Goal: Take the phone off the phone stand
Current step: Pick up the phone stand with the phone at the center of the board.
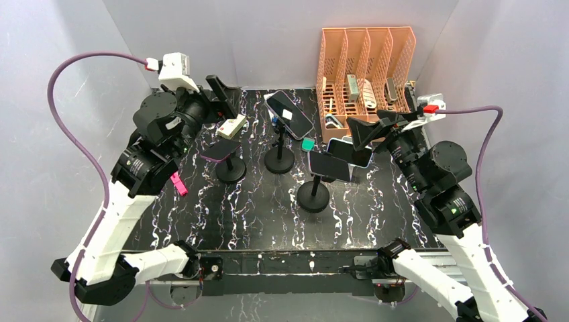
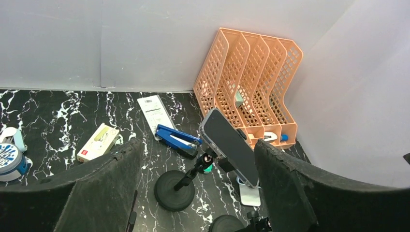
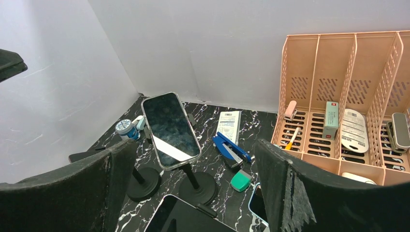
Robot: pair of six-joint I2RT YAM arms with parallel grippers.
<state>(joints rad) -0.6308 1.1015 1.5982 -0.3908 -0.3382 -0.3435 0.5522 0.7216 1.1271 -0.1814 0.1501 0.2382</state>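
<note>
Three black round-base phone stands are on the black marble table. The back middle stand [image 1: 279,159] holds a tilted dark phone [image 1: 290,114], seen in the left wrist view [image 2: 229,145] and the right wrist view [image 3: 170,128]. The left stand [image 1: 230,169] carries a dark phone [image 1: 220,149]. The front stand [image 1: 313,194] carries another phone [image 1: 329,165]. A light-blue-cased phone [image 1: 352,153] stands behind it. My left gripper [image 1: 220,97] is open and empty, up at the back left. My right gripper [image 1: 370,131] is open and empty, high above the table.
An orange file organizer [image 1: 366,50] with small items stands at the back right. A blue stapler [image 2: 176,140], a teal block [image 3: 240,180], a white leaflet [image 2: 155,112], a white box [image 1: 231,125], a blue tape roll [image 2: 9,162] and a pink item [image 1: 178,183] lie on the table.
</note>
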